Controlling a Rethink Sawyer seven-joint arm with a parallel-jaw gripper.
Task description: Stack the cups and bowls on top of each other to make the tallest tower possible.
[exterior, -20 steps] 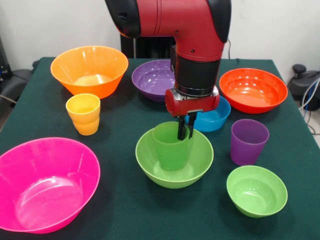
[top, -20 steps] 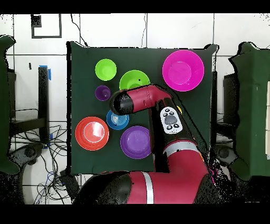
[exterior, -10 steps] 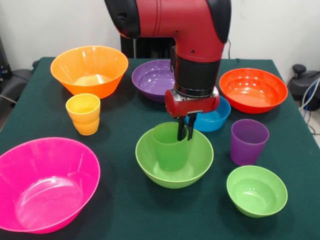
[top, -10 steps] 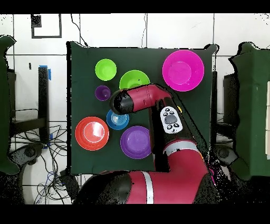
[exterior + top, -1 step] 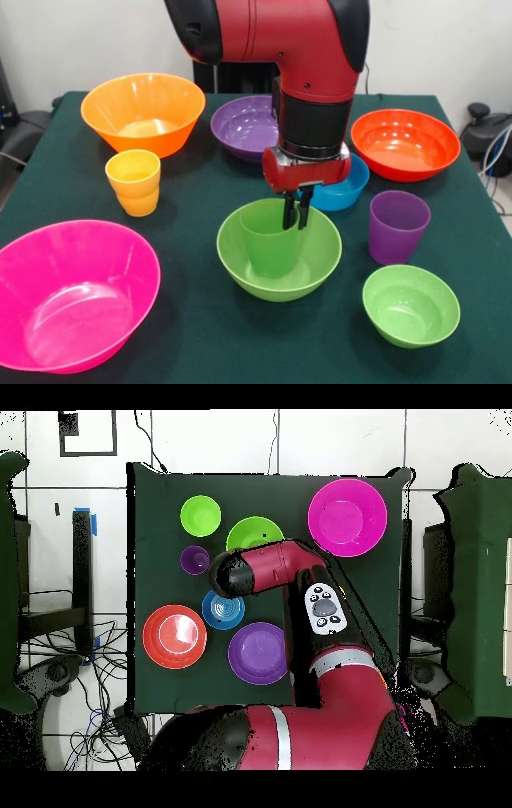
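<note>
Front view: gripper [image 5: 293, 214] nipped shut on the rim of the green cup [image 5: 270, 238], cup upright inside the lime bowl [image 5: 279, 249] at table centre. Overhead: arm [image 5: 272, 570] hides cup and gripper, covering the lime bowl's 6 o'clock half; yellow cup [image 5: 134, 182] hidden too.

arm [image 5: 275, 571] over lime-green bowl [image 5: 252, 534] | purple cup [image 5: 195, 560] beside | pink bowl [image 5: 347, 516] apart
</note>
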